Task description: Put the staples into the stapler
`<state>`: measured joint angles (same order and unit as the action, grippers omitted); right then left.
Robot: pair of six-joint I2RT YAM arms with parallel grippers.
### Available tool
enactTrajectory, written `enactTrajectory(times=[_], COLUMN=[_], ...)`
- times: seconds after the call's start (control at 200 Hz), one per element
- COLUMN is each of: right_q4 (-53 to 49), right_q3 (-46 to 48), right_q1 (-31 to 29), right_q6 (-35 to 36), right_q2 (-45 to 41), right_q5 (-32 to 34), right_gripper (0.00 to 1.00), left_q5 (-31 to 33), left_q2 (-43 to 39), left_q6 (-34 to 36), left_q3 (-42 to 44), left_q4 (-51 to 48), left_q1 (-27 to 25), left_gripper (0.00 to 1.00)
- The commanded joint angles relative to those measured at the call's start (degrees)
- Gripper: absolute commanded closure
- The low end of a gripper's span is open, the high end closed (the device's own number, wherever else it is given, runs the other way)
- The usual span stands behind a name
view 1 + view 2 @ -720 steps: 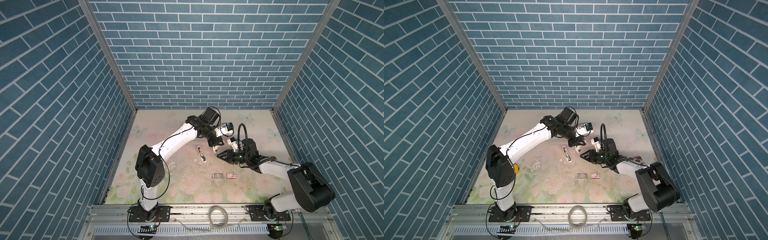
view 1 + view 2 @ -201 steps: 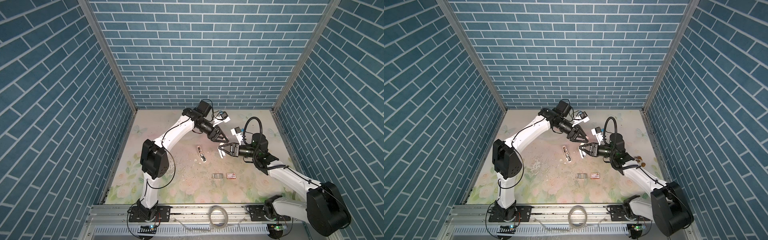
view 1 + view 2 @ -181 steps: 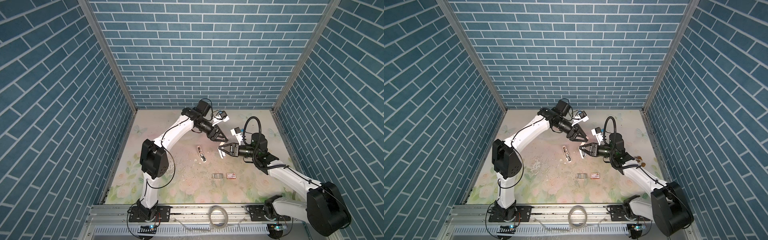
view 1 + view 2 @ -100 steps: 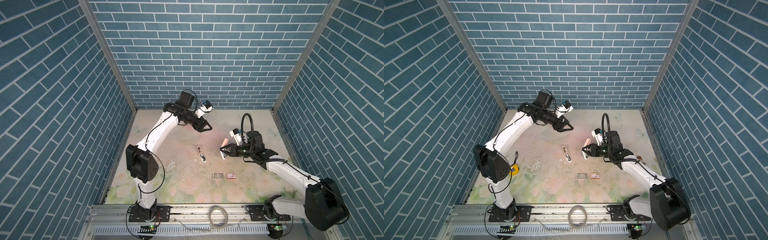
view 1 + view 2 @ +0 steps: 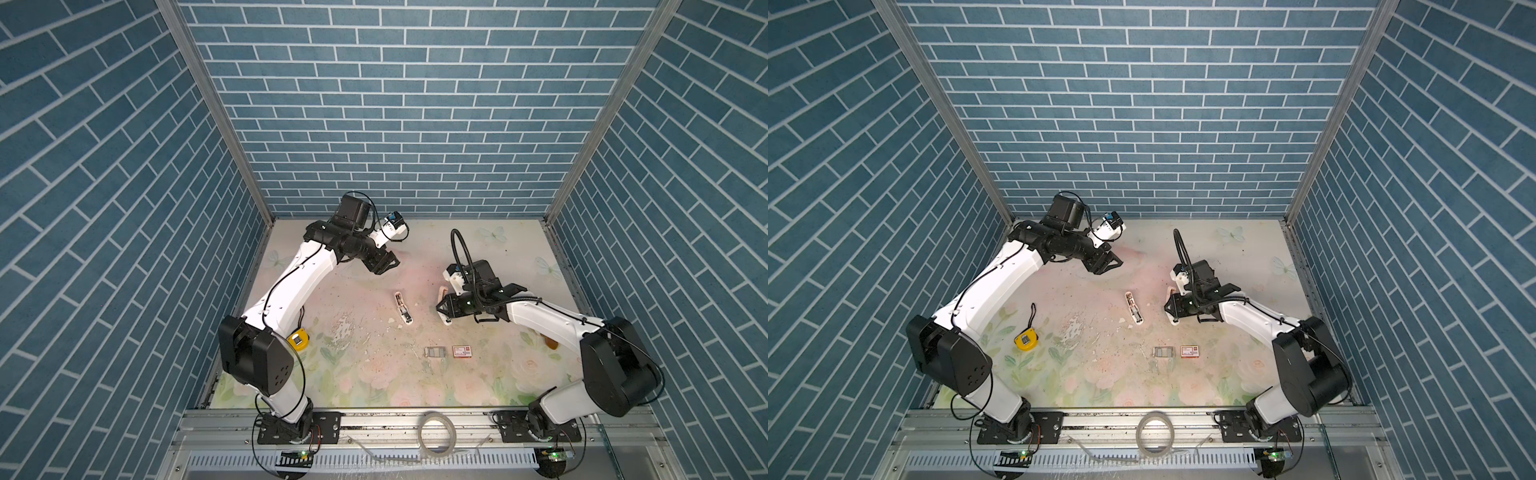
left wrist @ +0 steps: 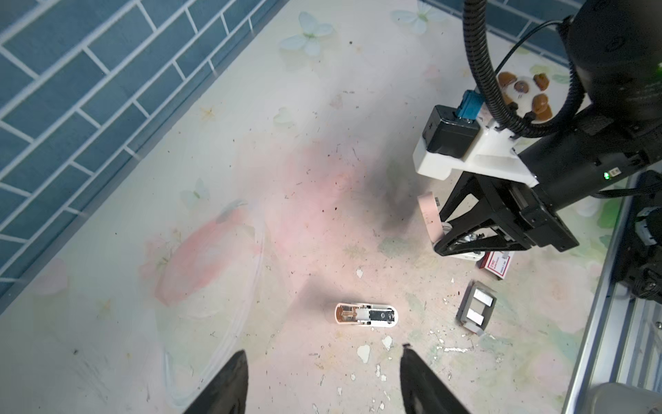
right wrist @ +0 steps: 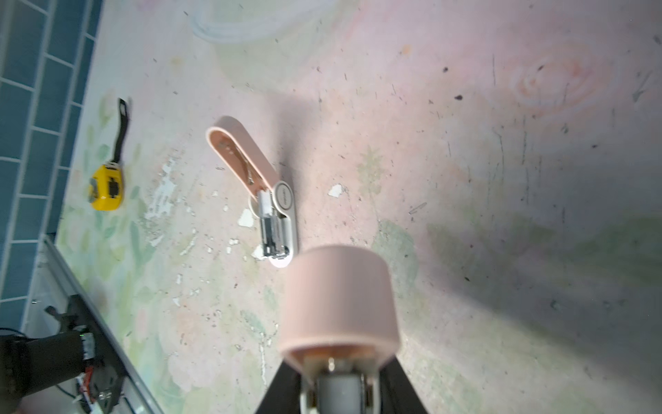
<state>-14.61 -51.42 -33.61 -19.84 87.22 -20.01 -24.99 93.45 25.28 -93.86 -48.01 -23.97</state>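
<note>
The right gripper clamps a pink stapler, the left gripper hangs open and empty, and the staples lie on the floral mat just beside a red-and-white box, near a second opened stapler

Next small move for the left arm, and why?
Probably bring the left gripper forward toward the staples in the grey tray beside the red-and-white box. It hangs open and empty, well away from them, while the right gripper is shut on a pink stapler, so the staples look like the missing piece.
</note>
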Motion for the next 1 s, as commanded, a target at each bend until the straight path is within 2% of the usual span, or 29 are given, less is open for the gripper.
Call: enactTrajectory(times=[0.0, 0.435, 0.99], right_q4=[-1.9, -1.6, -0.1], right_q3=[-3.0, -6.4, -9.4], right_q1=[-1.7, -7.4, -9.6], right_q6=[3.0, 3.1, 4.2], right_q2=[2.1, 9.6, 15.6], right_q5=[6.9, 18.7, 20.5], right_gripper=[0.85, 0.83, 0.76], left_q5=[1.2, 0.8, 1.4], left_q2=[-2.3, -4.2, -5.2], left_q6=[0.8, 1.4, 1.9], left_q3=[1.6, 6.3, 8.1], left_q4=[2.3, 3.1, 3.7], left_q1=[0.3, 0.3, 0.3], left_gripper=[0.32, 0.32, 0.32])
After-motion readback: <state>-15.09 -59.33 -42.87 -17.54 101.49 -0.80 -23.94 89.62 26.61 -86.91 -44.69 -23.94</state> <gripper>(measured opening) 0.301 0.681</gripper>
